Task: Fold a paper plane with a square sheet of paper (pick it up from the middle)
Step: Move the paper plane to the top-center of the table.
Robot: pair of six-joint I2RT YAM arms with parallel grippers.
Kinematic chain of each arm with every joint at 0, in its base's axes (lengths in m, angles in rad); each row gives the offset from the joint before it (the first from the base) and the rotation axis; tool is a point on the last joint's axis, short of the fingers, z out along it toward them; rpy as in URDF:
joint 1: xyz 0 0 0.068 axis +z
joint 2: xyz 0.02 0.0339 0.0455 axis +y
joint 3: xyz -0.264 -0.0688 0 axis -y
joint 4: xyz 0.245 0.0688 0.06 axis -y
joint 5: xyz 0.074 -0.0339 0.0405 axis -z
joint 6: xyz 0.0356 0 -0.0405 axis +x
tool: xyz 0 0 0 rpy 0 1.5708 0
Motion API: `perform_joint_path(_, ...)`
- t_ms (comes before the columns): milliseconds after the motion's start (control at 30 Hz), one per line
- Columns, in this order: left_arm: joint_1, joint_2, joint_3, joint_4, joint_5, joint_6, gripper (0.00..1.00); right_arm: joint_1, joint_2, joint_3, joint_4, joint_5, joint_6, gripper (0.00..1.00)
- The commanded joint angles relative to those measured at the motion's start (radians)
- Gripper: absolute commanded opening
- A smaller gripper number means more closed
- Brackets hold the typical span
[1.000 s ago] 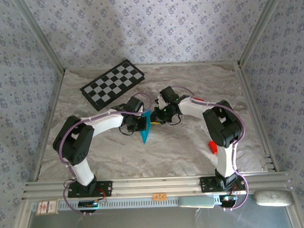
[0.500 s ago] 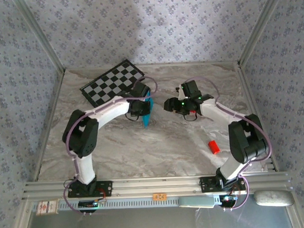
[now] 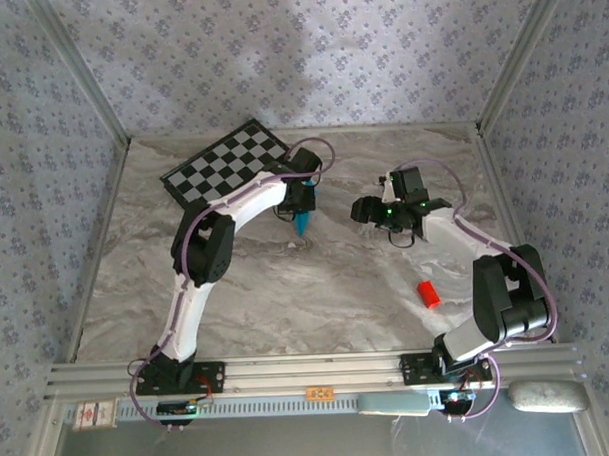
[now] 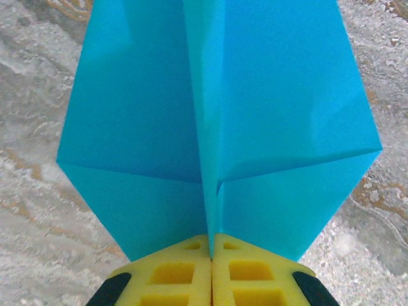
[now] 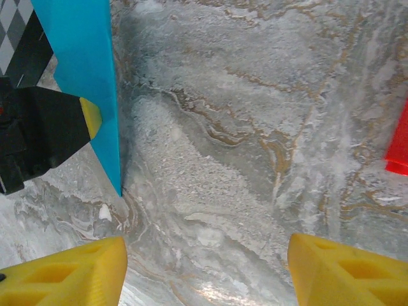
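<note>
The left gripper (image 4: 211, 255) was pinched shut on the paper plane (image 4: 217, 115), its yellow pads meeting right on the centre crease. The folded cyan dart hung from it over the far middle of the table (image 3: 287, 289), just to the right of the checkered board (image 3: 227, 168). The right gripper (image 5: 207, 268) stood with its jaws wide apart and nothing between them, to the right of the plane and clear of it.

I judged the folding done and the setting-down at hand. That would want a firm pinch on the crease and a level descent, with the pads letting go only once the paper lay flat.

The left wrist camera showed both wings spread either side of the crease. Overhead the plane was a mere cyan sliver, with the red block (image 3: 428, 295) well off to the near right. The right wrist camera caught the plane edge-on, but I could not tell whether its tip touched the marble.
</note>
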Motion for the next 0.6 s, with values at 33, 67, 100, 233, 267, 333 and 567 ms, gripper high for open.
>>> perform_joint_path(33, 0.007, 0.054, 0.070, -0.069, -0.006, -0.019, 0.09, -0.026, -0.020, -0.027, 0.020, -0.036, -0.009, 0.68)
perform_joint_path(67, 0.007, 0.064, 0.102, -0.074, -0.002, -0.019, 0.10, -0.031, -0.020, -0.030, 0.021, -0.039, -0.008, 0.68)
perform_joint_path(100, 0.008, 0.072, 0.109, -0.078, 0.001, -0.019, 0.11, -0.034, -0.021, -0.030, 0.021, -0.042, -0.007, 0.68)
perform_joint_path(233, 0.022, 0.093, 0.130, -0.084, 0.040, -0.013, 0.15, -0.046, -0.020, -0.037, 0.026, -0.054, -0.006, 0.68)
perform_joint_path(267, 0.023, 0.097, 0.136, -0.090, 0.040, -0.013, 0.16, -0.048, -0.019, -0.036, 0.027, -0.057, -0.005, 0.68)
perform_joint_path(333, 0.024, 0.099, 0.136, -0.092, 0.044, -0.011, 0.16, -0.052, -0.017, -0.035, 0.028, -0.062, -0.004, 0.68)
perform_joint_path(567, 0.017, 0.134, 0.154, -0.109, 0.060, -0.007, 0.17, -0.057, 0.006, -0.027, 0.034, -0.080, 0.003, 0.68)
